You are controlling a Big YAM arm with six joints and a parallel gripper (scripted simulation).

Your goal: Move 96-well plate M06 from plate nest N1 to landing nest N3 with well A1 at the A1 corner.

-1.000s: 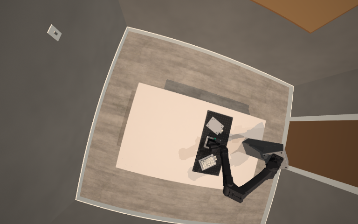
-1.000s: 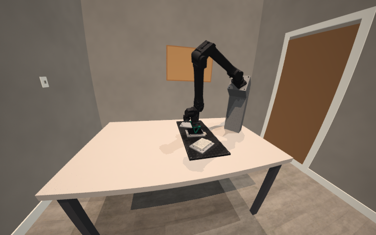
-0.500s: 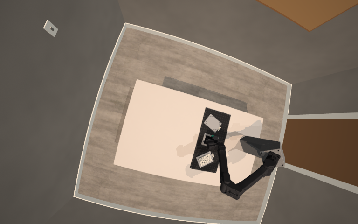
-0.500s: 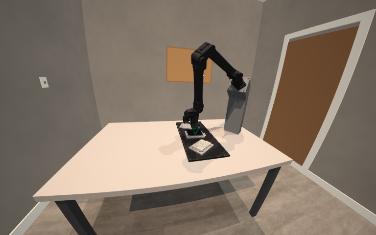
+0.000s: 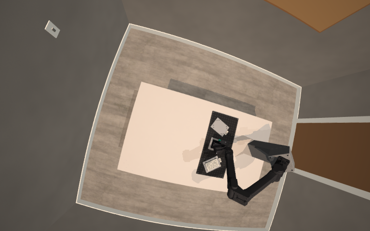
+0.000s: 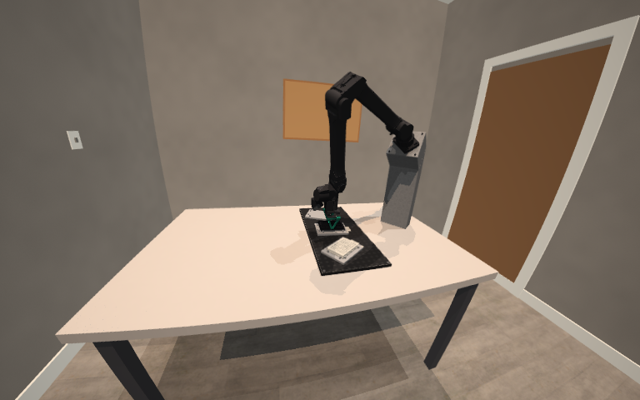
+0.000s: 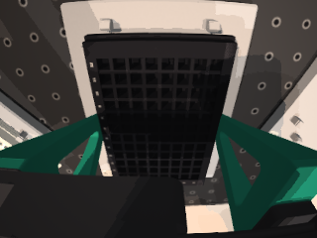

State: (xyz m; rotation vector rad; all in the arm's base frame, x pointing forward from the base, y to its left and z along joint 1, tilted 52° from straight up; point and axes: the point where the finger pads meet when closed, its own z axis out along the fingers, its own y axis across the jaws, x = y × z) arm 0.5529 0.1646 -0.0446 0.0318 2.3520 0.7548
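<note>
Between green fingers, gridded black plate [image 7: 158, 106].

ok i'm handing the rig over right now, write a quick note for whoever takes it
Gripper: shut on the black plate, green fingers on its long sides.
Black plate: over the middle nest of the dark deck; whether it has lifted off cannot be told.
White plate: in the near-end nest, untouched.
Far-end nest: holds no plate.
IDs and nest labels are unreadable, so check them first.
Done: grasp.
Left: lift, carry to the landing nest, seat flat with A1 matched, release.
</note>
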